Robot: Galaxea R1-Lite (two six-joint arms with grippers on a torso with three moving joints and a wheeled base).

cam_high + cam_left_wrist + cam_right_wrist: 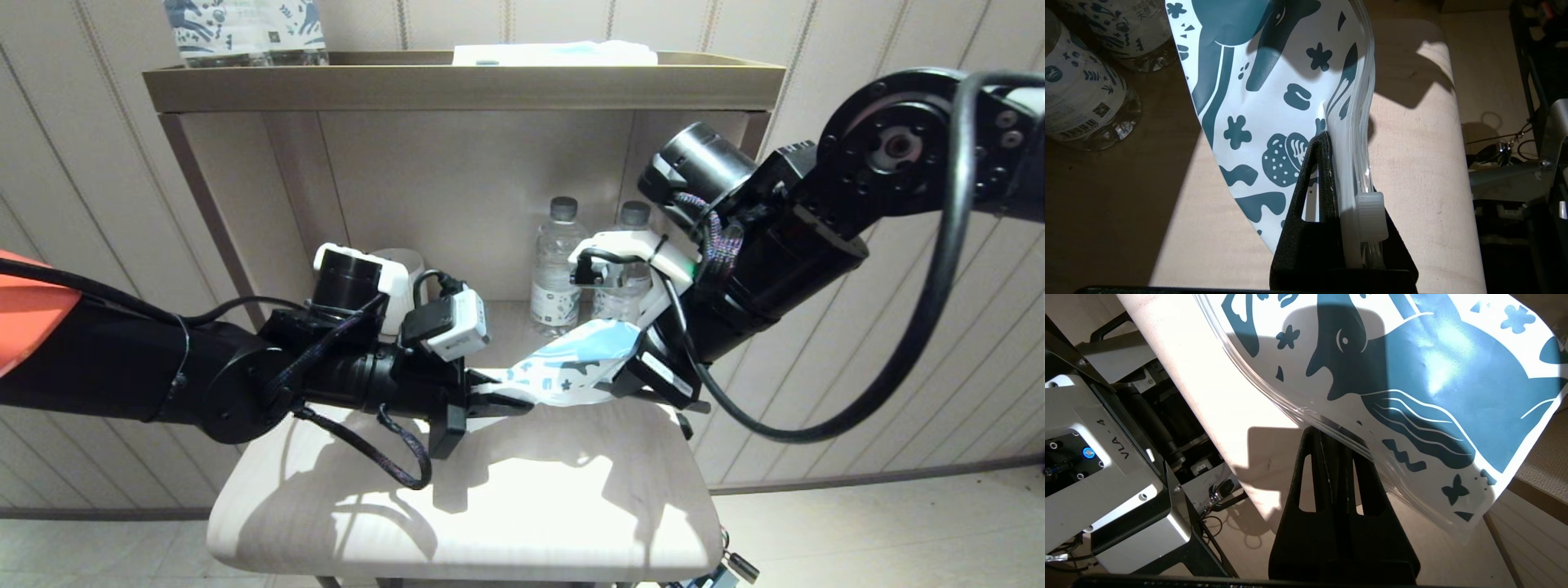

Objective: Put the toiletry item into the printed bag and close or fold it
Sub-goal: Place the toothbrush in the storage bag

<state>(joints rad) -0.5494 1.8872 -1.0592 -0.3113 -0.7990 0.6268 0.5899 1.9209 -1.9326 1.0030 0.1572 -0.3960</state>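
The printed bag (571, 367), white with blue shapes, hangs stretched between my two grippers above the pale table (490, 506). My left gripper (498, 394) is shut on the bag's zip edge, and the white slider (1372, 216) sits right beside its fingers (1323, 171). In the left wrist view the bag (1274, 102) rises away from the left gripper (1338, 163). My right gripper (630, 369) is shut on the other end of the zip edge; its fingertips (1314, 445) hold the bag's clear edge between them. The toothbrush is not visible.
Two water bottles (555, 261) (622, 273) stand at the back of the table under a shelf (465, 82). A white cup (404, 265) is behind my left wrist. Printed packs (245, 28) stand on the shelf. The bottles (1077, 94) also show in the left wrist view.
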